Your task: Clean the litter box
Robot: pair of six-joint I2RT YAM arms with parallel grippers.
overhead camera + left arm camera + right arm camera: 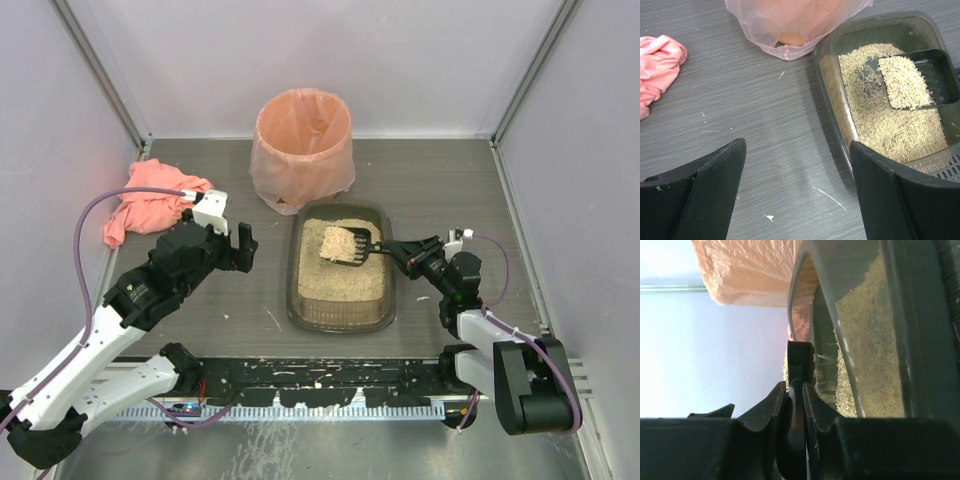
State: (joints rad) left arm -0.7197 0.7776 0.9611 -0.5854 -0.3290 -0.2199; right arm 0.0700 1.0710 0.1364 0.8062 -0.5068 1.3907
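One litter box [296, 275]: shallow rectangular dark translucent plastic tray of beige granules, on grey table [450, 190].
scoop [347, 246]: black slotted plastic, heaped with granules, over it.
right gripper [392, 250]: clamped on seemingly its handle.
left gripper [797, 190]: wide, empty, left of tray.
bin [300, 150]: round, peach-bagged, just behind.

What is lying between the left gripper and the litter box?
Only bare table with white specks separates the left gripper from the litter box; left wrist view.
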